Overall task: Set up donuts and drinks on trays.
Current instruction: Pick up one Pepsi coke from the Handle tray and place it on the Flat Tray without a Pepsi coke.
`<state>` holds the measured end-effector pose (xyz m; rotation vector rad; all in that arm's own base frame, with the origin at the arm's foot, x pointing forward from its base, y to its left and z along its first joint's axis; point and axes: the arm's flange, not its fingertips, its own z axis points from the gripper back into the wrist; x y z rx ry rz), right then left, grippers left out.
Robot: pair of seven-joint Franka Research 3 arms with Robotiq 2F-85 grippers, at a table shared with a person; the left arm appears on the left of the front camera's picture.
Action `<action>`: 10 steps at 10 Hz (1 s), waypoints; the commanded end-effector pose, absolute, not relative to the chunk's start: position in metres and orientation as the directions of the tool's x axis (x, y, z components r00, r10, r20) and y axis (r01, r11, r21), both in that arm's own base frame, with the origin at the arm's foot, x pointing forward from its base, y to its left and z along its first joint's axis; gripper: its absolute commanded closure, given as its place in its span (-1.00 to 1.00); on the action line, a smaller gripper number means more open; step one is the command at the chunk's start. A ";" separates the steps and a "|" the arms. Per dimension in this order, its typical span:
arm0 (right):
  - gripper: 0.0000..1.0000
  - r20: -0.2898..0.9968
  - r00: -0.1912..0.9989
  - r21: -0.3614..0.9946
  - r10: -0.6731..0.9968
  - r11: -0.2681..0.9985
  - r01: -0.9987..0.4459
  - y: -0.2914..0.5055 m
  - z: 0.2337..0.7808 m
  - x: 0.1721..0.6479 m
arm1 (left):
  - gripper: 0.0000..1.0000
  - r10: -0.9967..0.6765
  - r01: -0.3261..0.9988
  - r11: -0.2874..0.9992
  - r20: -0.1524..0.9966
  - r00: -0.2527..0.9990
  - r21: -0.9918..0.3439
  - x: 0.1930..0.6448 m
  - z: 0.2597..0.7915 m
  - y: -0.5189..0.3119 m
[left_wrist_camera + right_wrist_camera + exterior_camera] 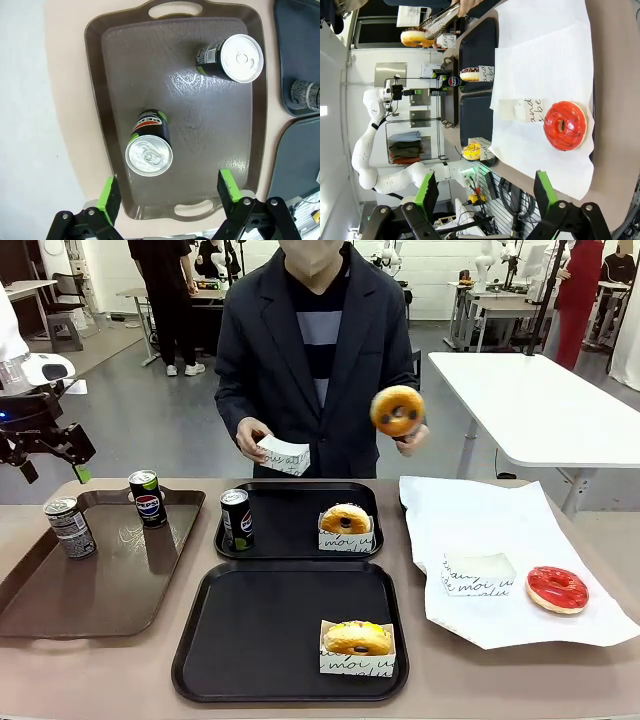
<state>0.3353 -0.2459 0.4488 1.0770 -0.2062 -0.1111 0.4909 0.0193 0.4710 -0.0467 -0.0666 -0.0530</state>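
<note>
Left gripper (169,191) is hovering wide open; can (149,150) is standing just ahead, nearer one jaw, so descending off-centre risks toppling it. Right gripper (486,192) is gaping too, red donut (565,125) lying ahead.

On the tan table (100,680), a brown handled tray (100,590) lies left and a white paper sheet (470,520) right.

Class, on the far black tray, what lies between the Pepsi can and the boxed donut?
Nothing; the front view shows bare tray floor between the Pepsi can and the boxed donut on the far black tray.
</note>
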 end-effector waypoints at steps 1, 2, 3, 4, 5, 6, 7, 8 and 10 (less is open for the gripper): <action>-1.00 0.114 0.975 0.885 -0.189 0.466 -0.013 -0.246 0.450 0.334 | -1.00 -0.046 0.048 0.998 0.073 0.996 -0.029 0.496 0.463 0.029; -1.00 0.114 0.975 0.885 -0.189 0.466 -0.013 -0.246 0.450 0.334 | -1.00 -0.048 0.048 0.999 0.087 0.995 -0.004 0.496 0.454 0.033; -1.00 0.114 0.975 0.885 -0.189 0.466 -0.013 -0.246 0.450 0.334 | -1.00 -0.053 0.051 0.998 0.094 0.994 0.021 0.493 0.445 0.034; -1.00 0.114 0.975 0.885 -0.189 0.466 -0.013 -0.246 0.450 0.334 | -1.00 -0.066 0.063 0.998 0.103 0.992 0.031 0.492 0.436 0.034; -1.00 0.114 0.975 0.885 -0.189 0.466 -0.013 -0.246 0.450 0.334 | -1.00 -0.074 0.071 0.997 0.108 0.991 0.037 0.492 0.430 0.034; -1.00 0.114 0.975 0.885 -0.189 0.466 -0.013 -0.246 0.450 0.334 | -1.00 -0.084 0.081 0.996 0.105 0.991 0.037 0.491 0.424 0.034; -1.00 0.114 0.975 0.885 -0.189 0.466 -0.013 -0.246 0.450 0.334 | -1.00 -0.081 0.078 0.996 0.097 0.992 0.035 0.491 0.418 0.035; -1.00 0.114 0.975 0.885 -0.189 0.466 -0.013 -0.246 0.450 0.334 | -1.00 -0.083 0.080 0.996 0.090 0.992 0.038 0.490 0.412 0.034; -1.00 0.114 0.975 0.885 -0.189 0.466 -0.013 -0.246 0.450 0.334 | -1.00 -0.092 0.089 0.995 0.073 0.993 0.045 0.491 0.406 0.031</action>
